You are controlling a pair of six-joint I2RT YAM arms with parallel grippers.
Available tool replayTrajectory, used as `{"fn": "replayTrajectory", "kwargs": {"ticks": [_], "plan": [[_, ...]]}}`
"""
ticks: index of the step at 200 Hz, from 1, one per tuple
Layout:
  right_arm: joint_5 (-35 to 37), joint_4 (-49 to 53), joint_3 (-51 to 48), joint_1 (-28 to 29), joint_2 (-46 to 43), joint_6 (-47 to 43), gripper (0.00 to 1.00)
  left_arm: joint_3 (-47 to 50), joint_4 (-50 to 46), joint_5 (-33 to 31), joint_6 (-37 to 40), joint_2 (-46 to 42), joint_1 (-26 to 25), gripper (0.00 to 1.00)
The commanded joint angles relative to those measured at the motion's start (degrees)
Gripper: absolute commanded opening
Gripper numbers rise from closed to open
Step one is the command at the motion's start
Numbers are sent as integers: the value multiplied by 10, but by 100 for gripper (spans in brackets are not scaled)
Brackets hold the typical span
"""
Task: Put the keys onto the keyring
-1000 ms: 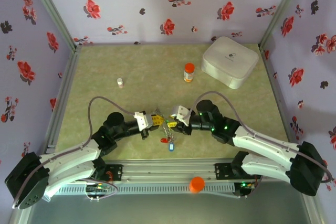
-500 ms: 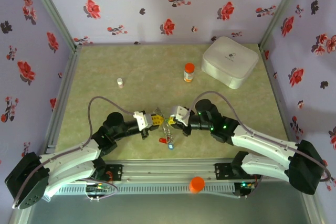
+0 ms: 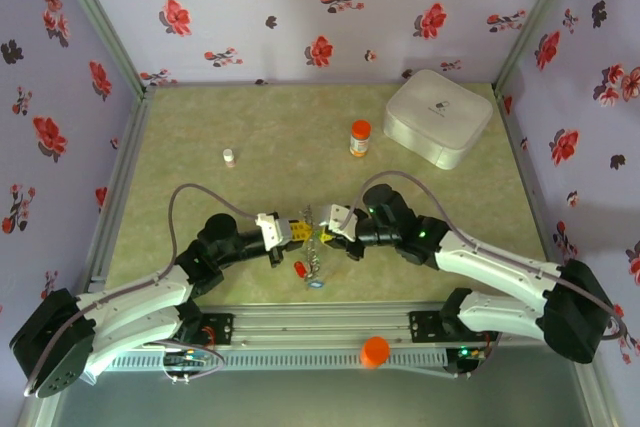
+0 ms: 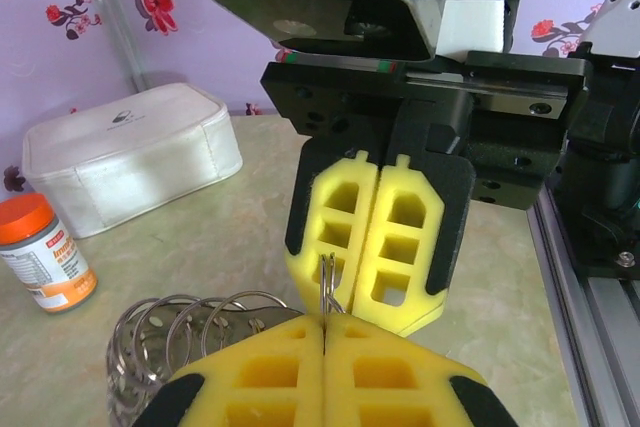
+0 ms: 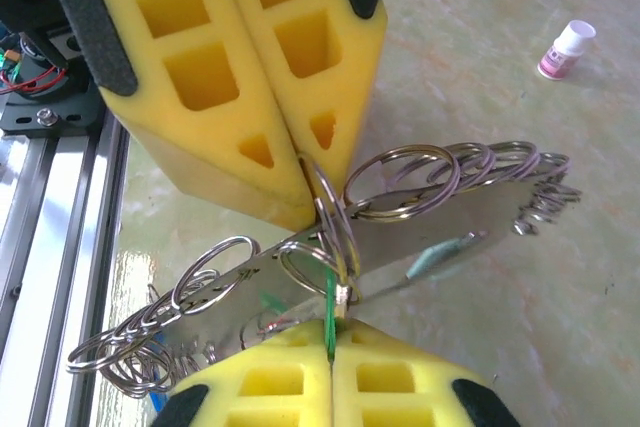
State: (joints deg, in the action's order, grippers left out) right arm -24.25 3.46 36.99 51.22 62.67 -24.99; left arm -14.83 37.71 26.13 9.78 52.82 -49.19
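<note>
Grey metal strung with many small split rings, the keyring (image 5: 430, 219) is being held between the two claws, over the near middle of the worktop (image 3: 270, 127). The keys (image 3: 299, 268) are trailing from it on the near side, a red tag to the left and a blue one just nearer. A teal tag (image 5: 440, 253) is hanging beside the band in the right wrist view.

The left claw (image 4: 323, 325) is closed, its yellow foam fingers pressing together on a thin wire loop of the keyring. The right claw (image 5: 331, 327) is facing it tip to tip, nearly touching. It is also closed, pinching the same loop together with a green sliver that I cannot identify.

Further out, an orange-capped bottle (image 3: 360, 138) is standing upright toward the far side. It is sitting just left of a white rounded case (image 3: 440, 119), which is lying in the far right corner. A small white vial (image 3: 229, 157) is standing well apart on the left. An orange cap (image 3: 375, 350) is sitting on the metal rail at the near edge, between the two arm bases.
</note>
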Motion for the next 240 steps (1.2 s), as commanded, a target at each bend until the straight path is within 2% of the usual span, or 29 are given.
{"fn": "replayTrajectory", "kwargs": {"ticks": [1, 13, 31, 58, 111, 189, 221, 240], "plan": [[-7, 27, 9, -8, -24, -5, 19, -16, 32, 13, 16, -3, -2, 0], [-7, 25, 4, -17, -42, 0, 24, -17, 25, 14, 22, -1, -2, 0], [-19, 22, -1, -30, -69, 5, 26, -18, 22, 14, 28, 4, -1, 0], [-54, 11, 1, -33, -79, 22, 26, -20, 22, 17, 34, 12, -2, 0], [-112, -50, 5, -32, -35, 66, 24, -20, 21, 29, 39, 19, -3, 0], [-111, -43, 17, -27, -8, 58, 14, -20, 20, 36, 35, 19, -6, 0], [-111, -26, 27, -24, -3, 47, 0, -20, 16, 37, 37, 17, -6, 0], [-107, -8, 35, -23, -2, 37, 0, -39, -7, 30, 46, 14, -6, 0]]}}
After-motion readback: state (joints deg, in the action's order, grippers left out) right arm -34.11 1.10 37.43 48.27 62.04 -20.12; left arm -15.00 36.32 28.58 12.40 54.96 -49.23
